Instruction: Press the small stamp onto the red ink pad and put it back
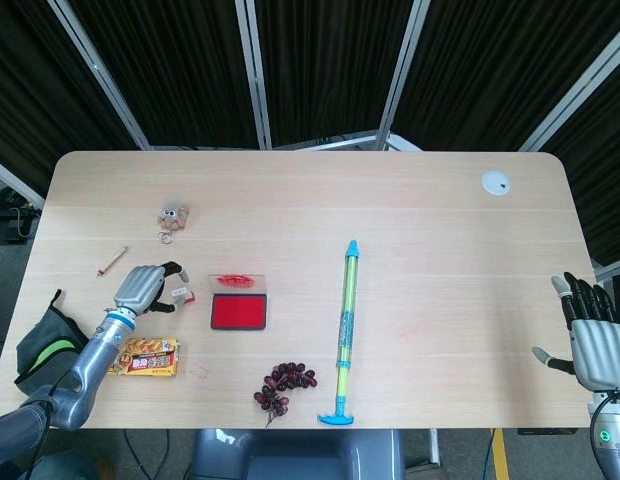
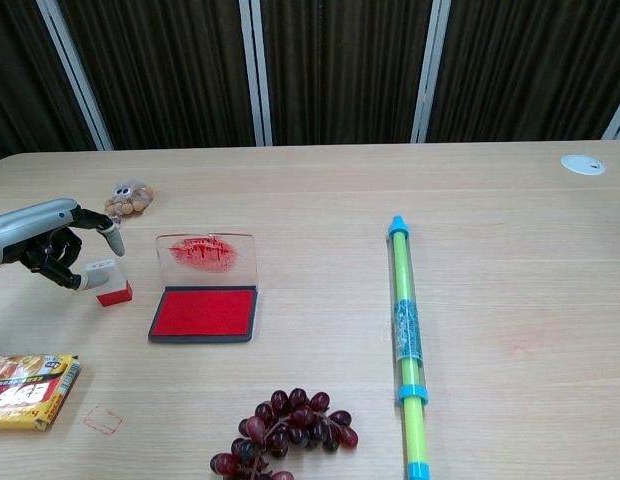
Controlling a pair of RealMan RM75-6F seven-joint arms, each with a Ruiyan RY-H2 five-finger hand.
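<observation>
The small stamp (image 1: 180, 295) (image 2: 111, 284), clear on top with a red base, stands upright on the table just left of the red ink pad (image 1: 239, 312) (image 2: 204, 311). The pad's clear lid (image 2: 207, 253) is raised and smeared with red. My left hand (image 1: 145, 287) (image 2: 56, 246) lies just left of the stamp with its fingers spreading. One finger is lifted above the stamp and a lower fingertip sits right beside it. My right hand (image 1: 595, 340) hangs off the table's right edge, fingers apart and holding nothing.
A snack pack (image 1: 142, 357) (image 2: 28, 390) lies near the front left edge, beside a faint red stamp print (image 2: 103, 421). Grapes (image 1: 285, 385) (image 2: 290, 425) and a green-blue tube (image 1: 346, 330) (image 2: 404, 330) lie right of the pad. A small plush keychain (image 1: 171, 213) (image 2: 128, 198) sits behind.
</observation>
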